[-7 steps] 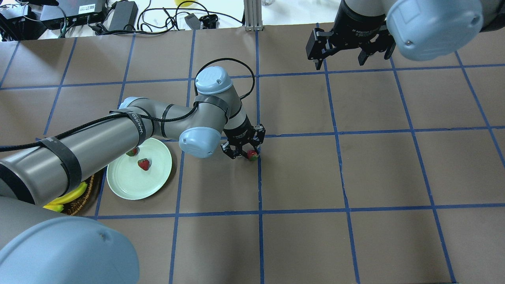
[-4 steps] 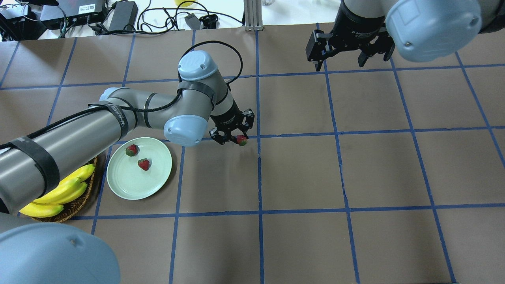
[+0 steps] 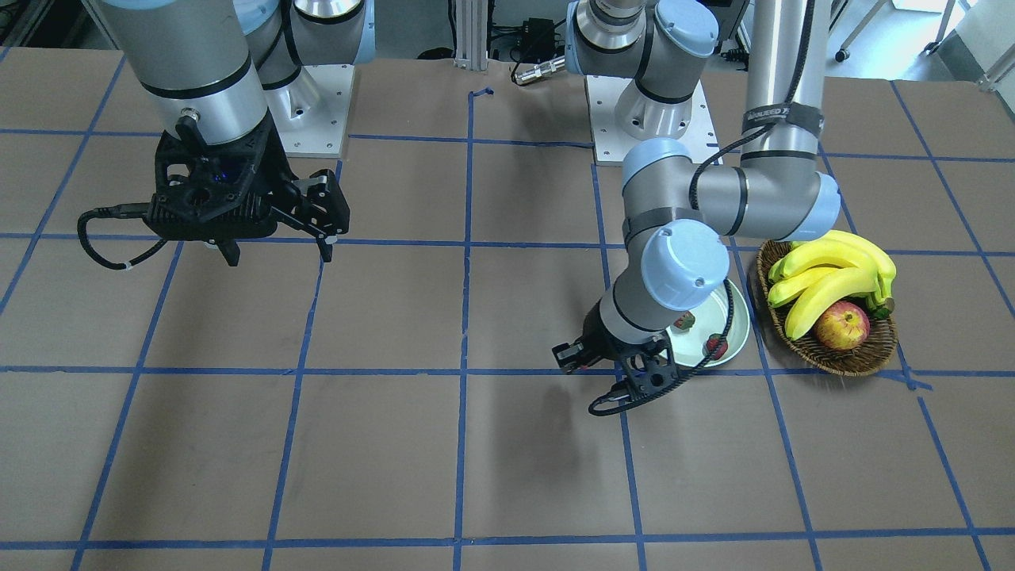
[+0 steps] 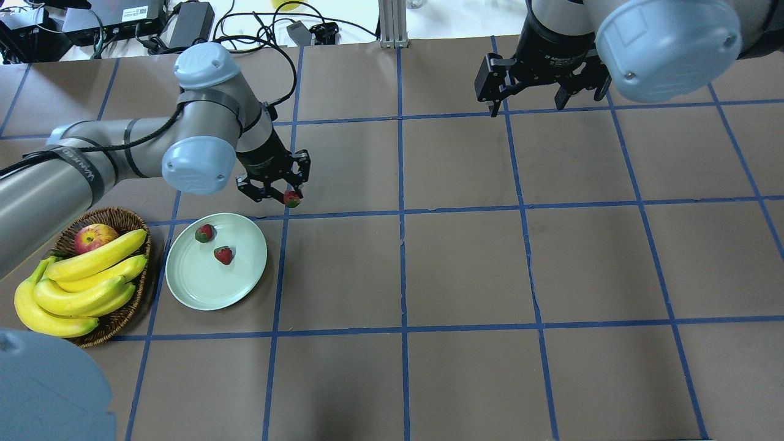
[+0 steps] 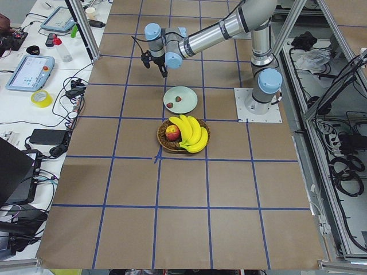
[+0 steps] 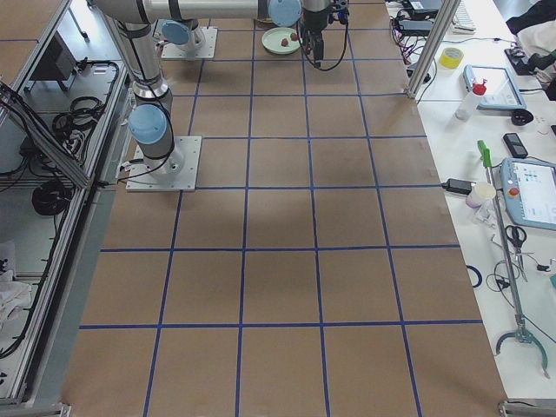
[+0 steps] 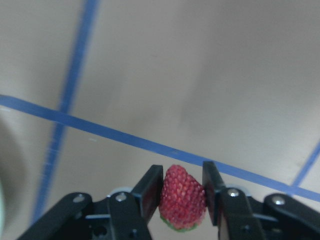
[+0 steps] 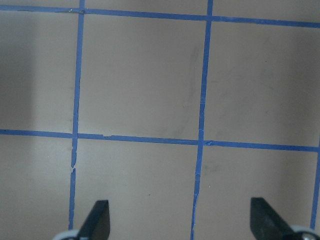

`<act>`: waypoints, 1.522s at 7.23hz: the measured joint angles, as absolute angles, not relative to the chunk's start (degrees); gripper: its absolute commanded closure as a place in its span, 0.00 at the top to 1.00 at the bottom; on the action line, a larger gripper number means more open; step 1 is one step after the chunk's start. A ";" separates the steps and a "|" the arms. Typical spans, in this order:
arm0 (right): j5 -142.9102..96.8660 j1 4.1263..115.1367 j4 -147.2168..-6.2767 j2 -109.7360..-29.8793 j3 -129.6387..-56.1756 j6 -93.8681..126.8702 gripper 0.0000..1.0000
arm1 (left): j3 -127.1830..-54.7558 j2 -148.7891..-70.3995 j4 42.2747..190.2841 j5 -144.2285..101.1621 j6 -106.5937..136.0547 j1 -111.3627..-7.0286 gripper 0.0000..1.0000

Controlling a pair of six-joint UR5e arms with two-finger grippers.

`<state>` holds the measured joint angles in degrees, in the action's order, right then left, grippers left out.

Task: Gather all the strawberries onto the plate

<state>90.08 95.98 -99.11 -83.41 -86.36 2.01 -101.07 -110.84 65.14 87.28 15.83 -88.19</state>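
My left gripper (image 4: 285,195) is shut on a small red strawberry (image 4: 292,198) and holds it above the table, just beyond the far right rim of the pale green plate (image 4: 208,285). The left wrist view shows the strawberry (image 7: 182,197) pinched between both fingers (image 7: 148,192). Two more strawberries (image 4: 204,233) (image 4: 223,255) lie on the plate, which also shows in the front view (image 3: 736,331). My right gripper (image 4: 528,103) is open and empty, high over the far right of the table; its wide-apart fingertips (image 8: 98,216) show in the right wrist view.
A brown wicker basket (image 4: 125,313) with bananas (image 4: 79,283) and a red-yellow apple (image 4: 95,237) stands just left of the plate. Cables and power bricks (image 4: 190,24) lie beyond the table's far edge.
My left gripper, holding the strawberry, has moved left and away from the robot, to the plate's far right rim. The arm has uncovered the basket. The right gripper has hardly moved.
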 measured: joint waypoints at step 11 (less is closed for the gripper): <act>90.30 95.98 -99.47 -83.41 -86.57 2.05 1.00 | -91.18 -100.80 85.07 94.83 3.78 -82.65 1.00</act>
<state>90.30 95.98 -99.47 -83.41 -86.57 2.05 -91.18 -100.80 85.07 94.83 3.78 -82.65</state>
